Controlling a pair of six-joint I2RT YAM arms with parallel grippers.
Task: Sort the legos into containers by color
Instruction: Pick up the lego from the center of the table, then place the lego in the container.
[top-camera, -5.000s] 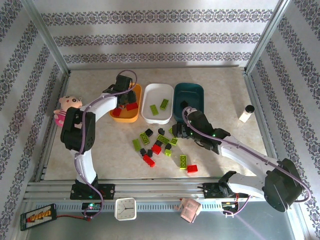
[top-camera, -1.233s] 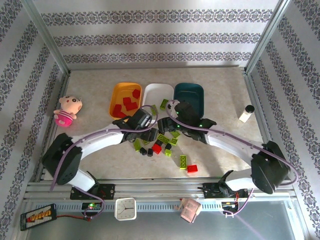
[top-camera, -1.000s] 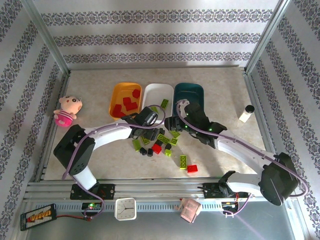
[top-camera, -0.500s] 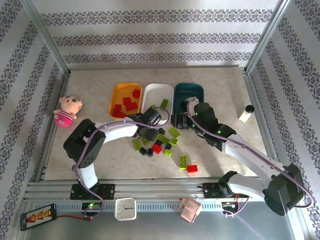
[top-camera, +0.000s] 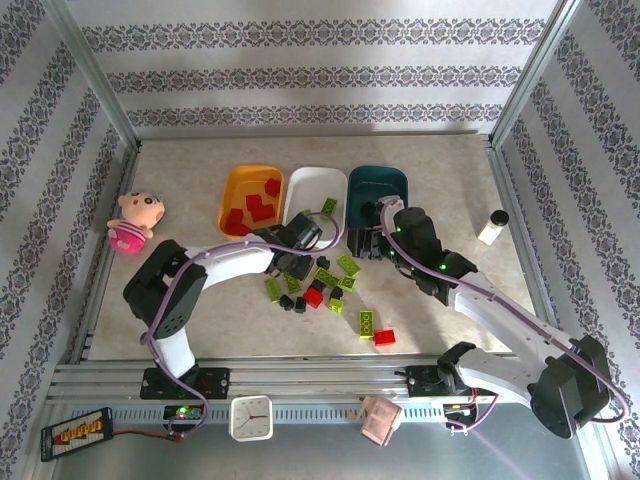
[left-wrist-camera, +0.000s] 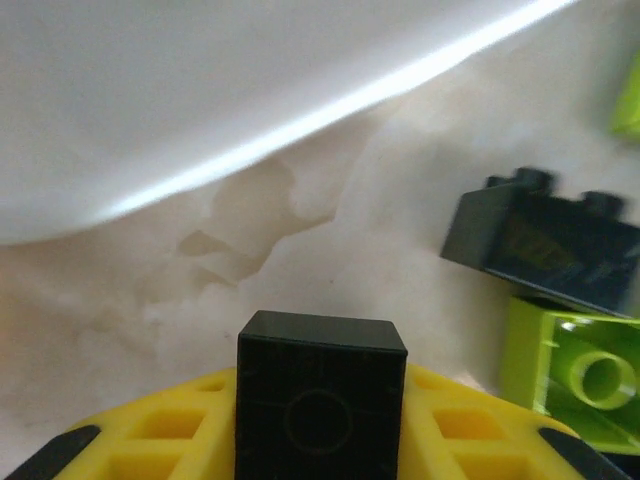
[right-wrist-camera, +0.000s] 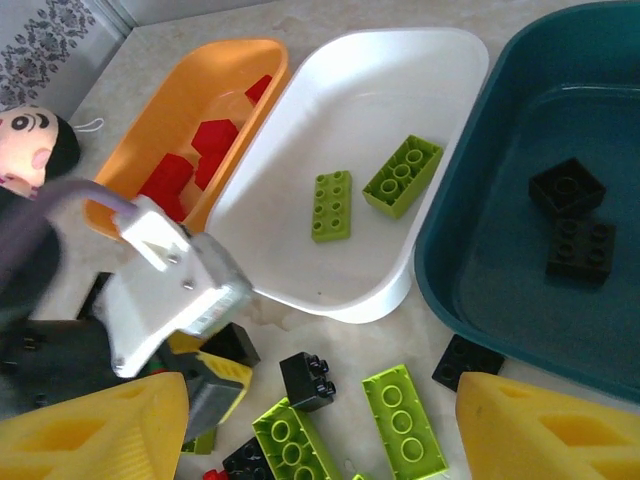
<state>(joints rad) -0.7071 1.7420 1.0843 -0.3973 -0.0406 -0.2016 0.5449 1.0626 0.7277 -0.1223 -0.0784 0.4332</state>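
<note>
My left gripper (top-camera: 294, 262) is shut on a small black lego (left-wrist-camera: 321, 395), low over the table just in front of the white tray (top-camera: 316, 180). From the right wrist view the same left gripper (right-wrist-camera: 205, 375) sits beside the white tray's (right-wrist-camera: 400, 290) near wall. My right gripper (top-camera: 365, 243) hangs open, nothing between its fingers (right-wrist-camera: 90, 430), above loose green and black legos (right-wrist-camera: 402, 420). The orange-yellow tray (top-camera: 232, 192) holds red legos (top-camera: 260, 208). Two green legos (right-wrist-camera: 331, 205) lie in the white tray, two black ones (right-wrist-camera: 566, 187) in the dark teal tray (top-camera: 380, 178).
A pile of loose legos (top-camera: 320, 285) lies mid-table; a red one (top-camera: 384, 337) and a green one (top-camera: 367, 322) lie nearer the front. A pink doll (top-camera: 135, 218) sits at the left, a white bottle (top-camera: 492, 227) at the right. Metal frame posts edge the table.
My left gripper has closed on the black lego at the pile's far edge. The right gripper has risen and drifted slightly back, toward the teal tray's near end, still open.
</note>
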